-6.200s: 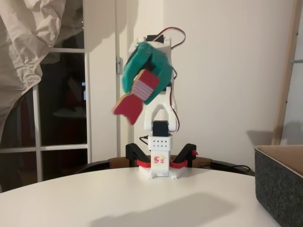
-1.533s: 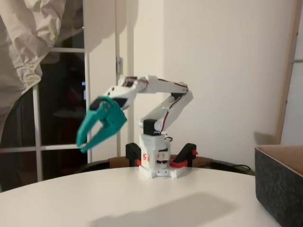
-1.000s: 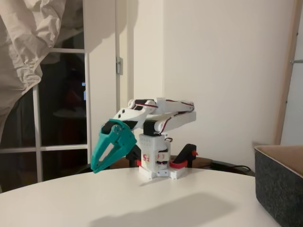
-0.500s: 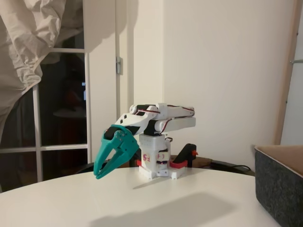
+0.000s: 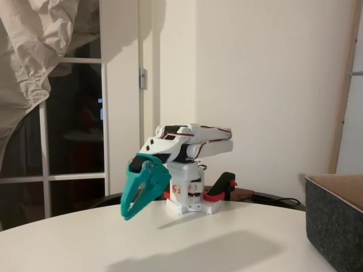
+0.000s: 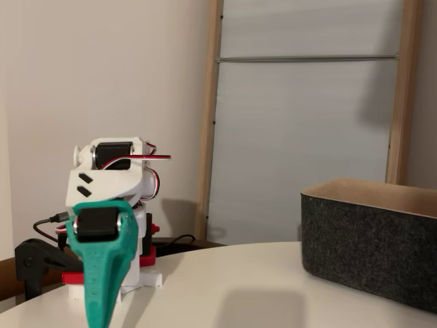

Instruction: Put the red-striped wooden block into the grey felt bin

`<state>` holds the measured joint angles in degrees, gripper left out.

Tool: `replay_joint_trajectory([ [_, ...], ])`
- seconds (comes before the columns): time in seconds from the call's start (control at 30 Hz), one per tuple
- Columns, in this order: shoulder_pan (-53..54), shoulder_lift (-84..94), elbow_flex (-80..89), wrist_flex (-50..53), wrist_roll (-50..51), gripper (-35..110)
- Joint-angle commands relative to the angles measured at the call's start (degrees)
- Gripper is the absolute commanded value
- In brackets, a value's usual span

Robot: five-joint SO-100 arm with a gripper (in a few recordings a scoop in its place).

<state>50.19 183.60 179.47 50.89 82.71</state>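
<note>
We are resting our gripper [image 5: 129,213] low and well apart from the grey felt bin [image 6: 369,253], fingers nearly together, gripping nothing, likely parked.

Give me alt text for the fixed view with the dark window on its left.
A white robot arm folded low over its base points its teal two-finger gripper down, jaws nearly closed with nothing between them, just above a round white table. A dark grey felt bin stands at the right edge.

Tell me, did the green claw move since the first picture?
Yes. The gripper was up high holding the striped block, well above the white base. Now it hangs low beside the base, near the table, with nothing in it.
</note>
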Motion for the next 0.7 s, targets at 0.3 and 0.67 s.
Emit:
replay_joint_trajectory([
  [0.3, 0.44, 1.76, 0.70, 0.97, 2.20, 0],
  [0.67, 0.44, 1.76, 0.70, 0.97, 2.20, 0],
])
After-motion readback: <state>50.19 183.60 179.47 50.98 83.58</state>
